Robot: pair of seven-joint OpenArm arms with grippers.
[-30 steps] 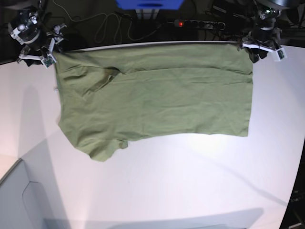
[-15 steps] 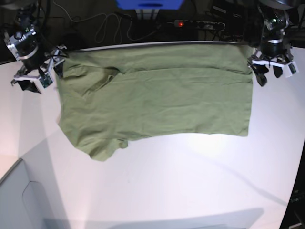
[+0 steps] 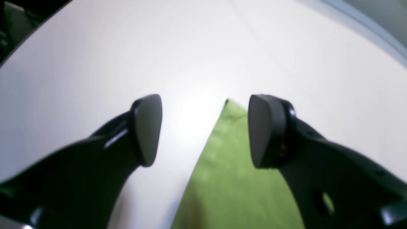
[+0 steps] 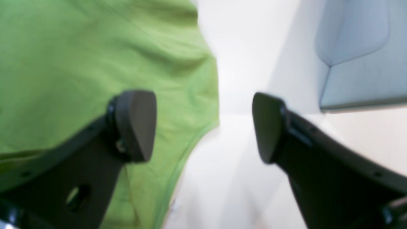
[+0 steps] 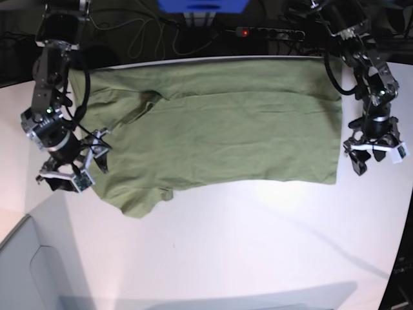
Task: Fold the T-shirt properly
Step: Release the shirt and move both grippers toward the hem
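Base view shows you the T-shirt (image 5: 213, 129) spread lengthwise across the desk (image 5: 258, 245) between both hands, each with fingers apart and empty: right hand (image 5: 70, 169) beside its sleeve end, left hand (image 5: 373, 154) beside its hem corner.

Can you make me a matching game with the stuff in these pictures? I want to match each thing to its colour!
Things:
1. T-shirt
2. table
3. left gripper fingers
4. little light on the power strip

Colours:
A. red
B. black
C. green
D. white

Right pairs: 1-C, 2-D, 3-B, 4-A
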